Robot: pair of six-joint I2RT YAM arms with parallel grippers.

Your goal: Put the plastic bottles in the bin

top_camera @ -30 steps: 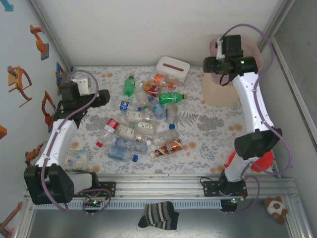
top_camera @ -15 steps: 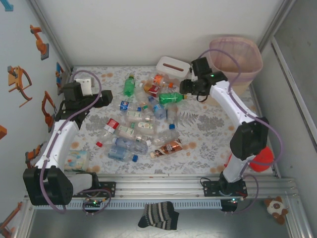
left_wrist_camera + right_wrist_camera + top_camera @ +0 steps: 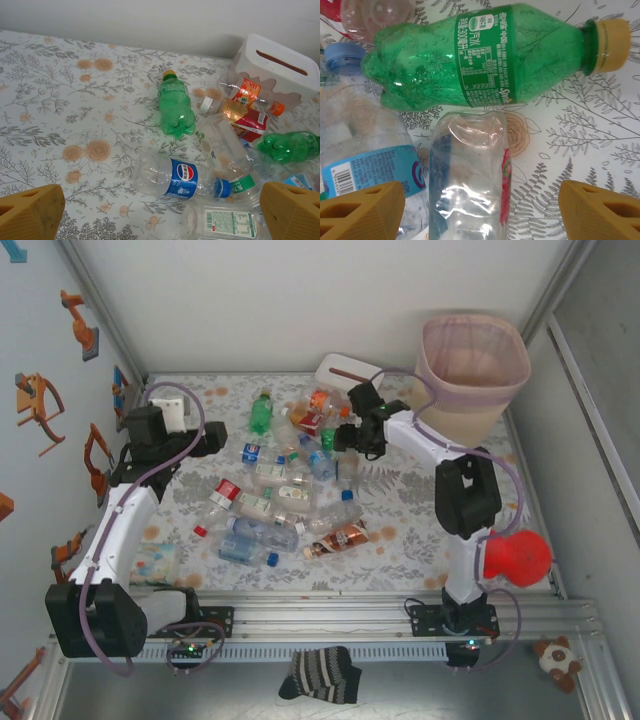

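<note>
- Clash: left gripper (image 3: pixel 160 212), spread and empty beside the pile of plastic bottles (image 3: pixel 285 495), could meet the right gripper (image 3: pixel 342 437) if it reaches in.
- Slip: that claw, spread, straddles a clear bottle (image 3: pixel 470 175) touching a green bottle (image 3: pixel 485 60); closing may squirt it away.
- Drop: bin (image 3: pixel 470 405) stands well apart at far right; a weak pinch falls short.

You have open tablecloth (image 3: pixel 400 530) left and right of the bottle pile (image 3: pixel 290 490); the tissue box (image 3: pixel 350 375) blocks the pile's far edge, near the bin (image 3: pixel 475 340).
</note>
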